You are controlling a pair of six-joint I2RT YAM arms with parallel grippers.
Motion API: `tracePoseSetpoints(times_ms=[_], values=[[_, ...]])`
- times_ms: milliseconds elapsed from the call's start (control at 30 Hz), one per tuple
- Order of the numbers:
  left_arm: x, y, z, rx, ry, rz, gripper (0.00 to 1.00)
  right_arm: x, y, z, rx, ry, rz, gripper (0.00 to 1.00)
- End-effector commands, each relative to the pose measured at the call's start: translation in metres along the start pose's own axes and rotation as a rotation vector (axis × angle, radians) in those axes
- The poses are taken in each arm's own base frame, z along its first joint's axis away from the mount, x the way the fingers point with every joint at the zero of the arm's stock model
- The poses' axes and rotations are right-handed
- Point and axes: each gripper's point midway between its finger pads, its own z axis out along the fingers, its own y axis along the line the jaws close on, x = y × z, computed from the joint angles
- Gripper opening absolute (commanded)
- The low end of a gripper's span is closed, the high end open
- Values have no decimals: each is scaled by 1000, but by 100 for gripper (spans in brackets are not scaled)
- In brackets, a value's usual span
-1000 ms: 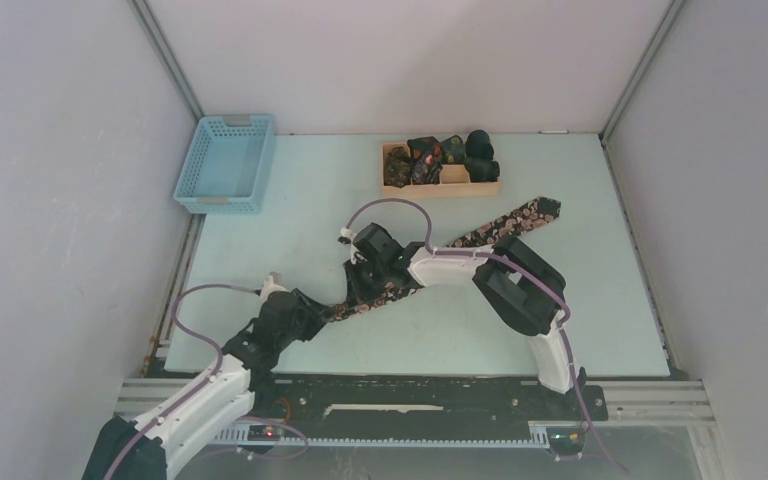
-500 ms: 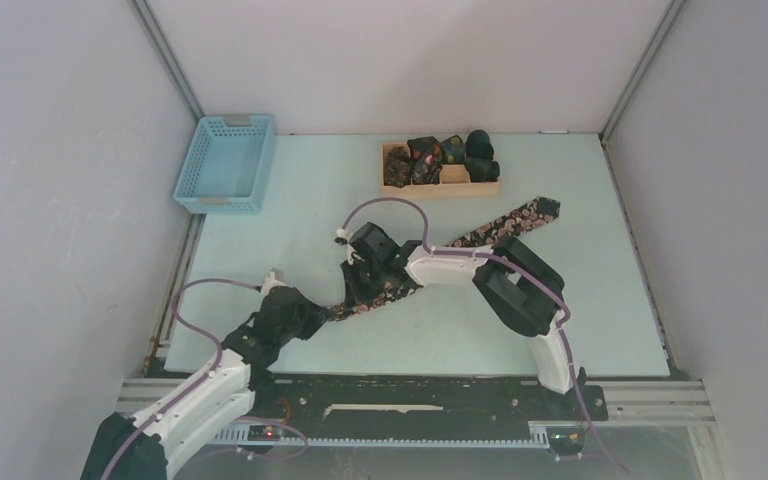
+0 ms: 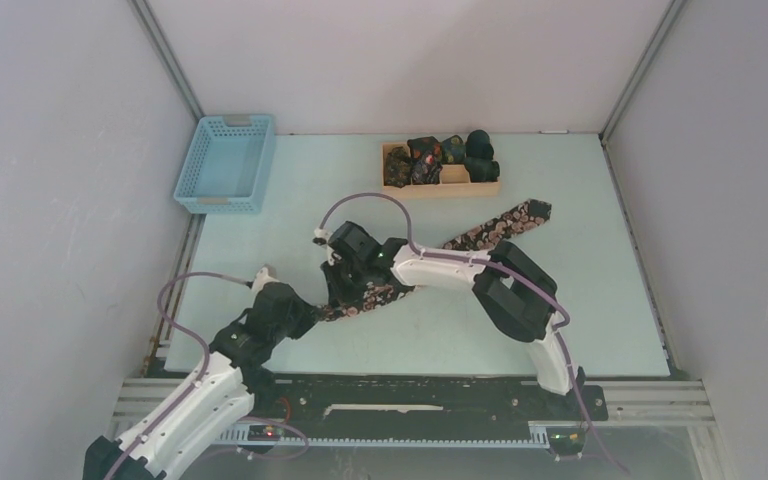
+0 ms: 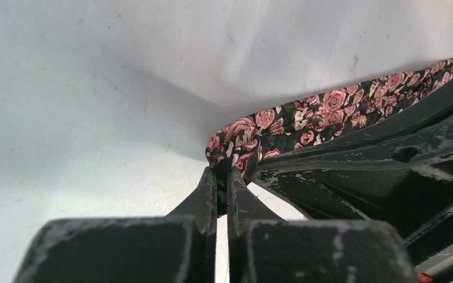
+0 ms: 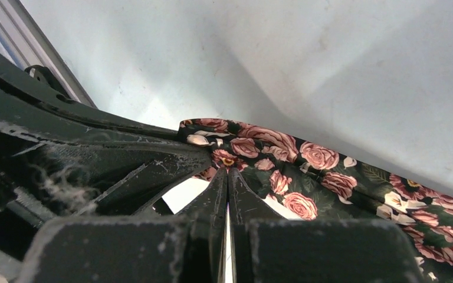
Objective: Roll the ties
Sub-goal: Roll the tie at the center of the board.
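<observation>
A long dark tie (image 3: 490, 228) with pink roses lies diagonally on the pale table, from the back right to the near left. My left gripper (image 3: 312, 316) is shut on its narrow near end, which bunches at the fingertips in the left wrist view (image 4: 222, 177). My right gripper (image 3: 345, 295) is shut on the tie just beyond that, pinching a fold of the fabric (image 5: 307, 171) in the right wrist view (image 5: 227, 174). The two grippers almost touch. Several small dark rolled ties (image 3: 425, 158) sit in a wooden tray.
The wooden tray (image 3: 460, 187) stands at the back centre-right. A light-blue plastic basket (image 3: 226, 165) sits at the back left. Grey walls close in the table on three sides. The right arm (image 3: 520, 290) arches over the tie's middle.
Both grippers have moved a little to the left together, holding the tie. The tie's wide far end has slid left and nearer along the table.
</observation>
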Motion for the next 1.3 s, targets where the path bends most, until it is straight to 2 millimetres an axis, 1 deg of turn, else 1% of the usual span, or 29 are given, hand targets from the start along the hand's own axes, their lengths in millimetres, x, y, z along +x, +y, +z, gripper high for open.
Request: tracePoseSetpoints(times_ms=[0, 133, 333, 533, 800, 1067, 1267], values=[[-12, -3, -10, -16, -37, 30, 0, 0, 3, 12, 9, 14, -16, 1], [-14, -1, -14, -36, -39, 38, 0, 4, 6, 18, 2, 31, -19, 1], [-18, -7, -22, -37, -32, 60, 0, 9, 10, 27, -13, 44, -28, 1], [-16, -7, -22, -44, -13, 78, 0, 10, 13, 30, -30, 50, -29, 1], [-15, -9, -22, -52, 7, 94, 0, 3, 23, 28, -62, 35, -32, 1], [-13, -13, -21, -53, 29, 109, 0, 10, 29, 37, -88, 66, -38, 1], [-14, -20, -24, -35, 37, 120, 0, 9, 36, 40, -113, 71, -40, 1]])
